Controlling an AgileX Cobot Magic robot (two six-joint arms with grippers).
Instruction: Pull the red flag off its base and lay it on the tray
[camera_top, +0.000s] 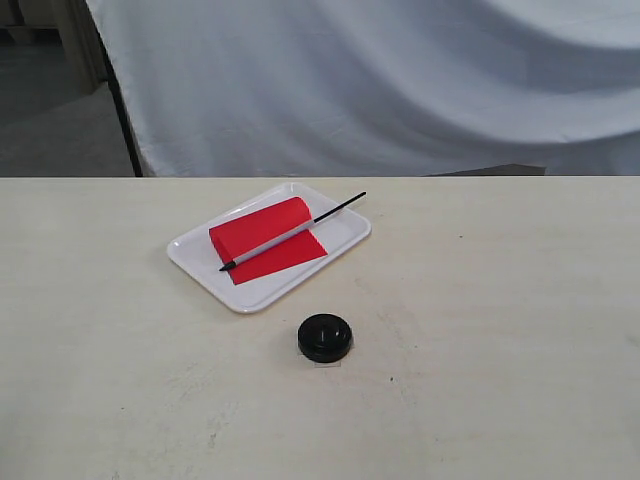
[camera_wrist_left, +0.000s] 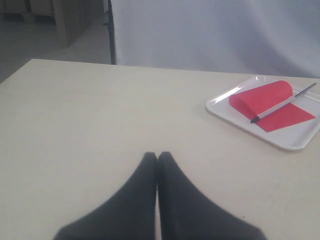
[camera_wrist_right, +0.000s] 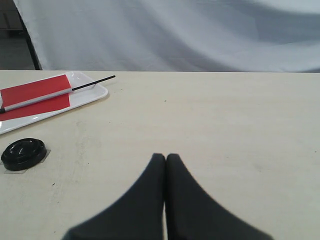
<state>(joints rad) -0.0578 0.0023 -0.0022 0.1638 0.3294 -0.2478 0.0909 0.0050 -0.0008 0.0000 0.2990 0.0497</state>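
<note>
The red flag (camera_top: 268, 240) lies flat in the white tray (camera_top: 200, 262), its pole slanting across the cloth with one black end sticking out over the rim. The same flag (camera_wrist_left: 270, 102) and tray (camera_wrist_left: 280, 141) show in the left wrist view, and the flag (camera_wrist_right: 35, 92) on the tray (camera_wrist_right: 95, 95) in the right wrist view. The round black base (camera_top: 325, 337) stands alone on the table in front of the tray, also seen as the base (camera_wrist_right: 23, 153). My left gripper (camera_wrist_left: 157, 156) and right gripper (camera_wrist_right: 165, 157) are shut, holding nothing, away from the tray. Neither arm appears in the exterior view.
A pale tabletop (camera_top: 500, 330) spreads all round the tray and base. A white cloth backdrop (camera_top: 380, 80) hangs behind the table's far edge, with a dark upright post (camera_top: 122, 110) at its left.
</note>
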